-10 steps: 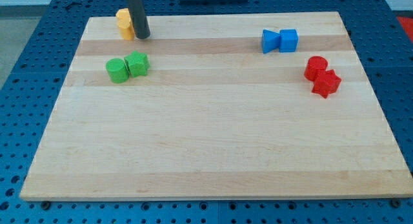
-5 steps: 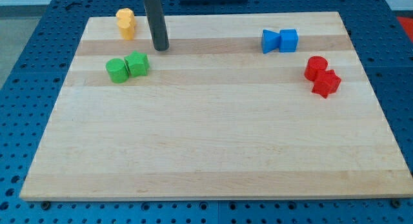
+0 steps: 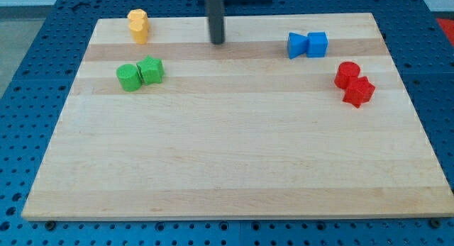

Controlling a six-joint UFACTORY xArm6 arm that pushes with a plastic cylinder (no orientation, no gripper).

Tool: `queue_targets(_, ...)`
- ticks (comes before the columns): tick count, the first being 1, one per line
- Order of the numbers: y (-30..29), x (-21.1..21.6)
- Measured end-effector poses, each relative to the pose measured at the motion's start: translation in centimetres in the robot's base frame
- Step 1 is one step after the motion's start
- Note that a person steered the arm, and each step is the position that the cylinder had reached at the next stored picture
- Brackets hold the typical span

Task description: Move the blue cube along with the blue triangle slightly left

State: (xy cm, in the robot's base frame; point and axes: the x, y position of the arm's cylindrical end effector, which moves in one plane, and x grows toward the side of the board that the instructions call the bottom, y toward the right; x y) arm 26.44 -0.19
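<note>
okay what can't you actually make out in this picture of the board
- Rod above my tip: cut off by the view's top edge, and motion-blurred.
- Yellow blocks: two pieces packed together at the view's top left; their shapes are too small to tell.
- Blue cube and blue triangle: they look to be touching, but any gap is too small to see.
- Far sides of all blocks: hidden by the blocks themselves, one view only.

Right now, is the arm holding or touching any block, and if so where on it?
Nothing is held. My tip touches no block, standing apart to the view's left of the blue triangle and blue cube.
</note>
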Motion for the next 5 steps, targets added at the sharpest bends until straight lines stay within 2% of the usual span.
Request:
queue_targets(1,15.0,-0.4)
queue_targets(4,15.6,-1.7)
queue_targets(5,20.3,-1.2)
